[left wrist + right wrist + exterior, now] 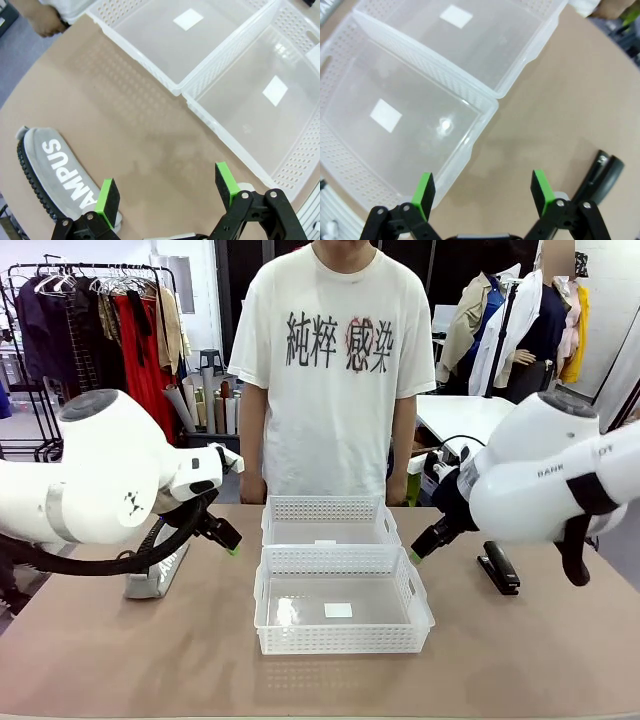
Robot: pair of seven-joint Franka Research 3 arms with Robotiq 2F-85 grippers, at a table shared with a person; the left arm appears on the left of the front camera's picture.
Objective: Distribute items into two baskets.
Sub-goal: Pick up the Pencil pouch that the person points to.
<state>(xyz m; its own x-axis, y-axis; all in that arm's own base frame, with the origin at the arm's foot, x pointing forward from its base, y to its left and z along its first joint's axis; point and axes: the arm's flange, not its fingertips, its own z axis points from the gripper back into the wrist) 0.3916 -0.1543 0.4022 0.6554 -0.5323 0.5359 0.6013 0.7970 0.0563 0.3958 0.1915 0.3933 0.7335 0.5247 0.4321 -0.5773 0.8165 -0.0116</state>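
Note:
Two white lattice baskets stand end to end at the table's middle, the near basket (340,638) in front of the far basket (325,508), both empty. The grey pouch (150,578) lies left of them, partly behind my left arm; its white lettering (62,172) shows in the left wrist view. The black stapler (498,568) lies right of the baskets, and its end (601,176) shows in the right wrist view. My left gripper (230,543) hovers open between pouch and baskets, fingers (109,197) empty. My right gripper (418,548) hangs open beside the near basket (410,125), empty.
A person in a white printed T-shirt (335,360) stands at the far edge, hands hanging at their sides. Bare brown tabletop (120,660) lies on both sides and in front of the baskets. Clothes racks and another table stand behind.

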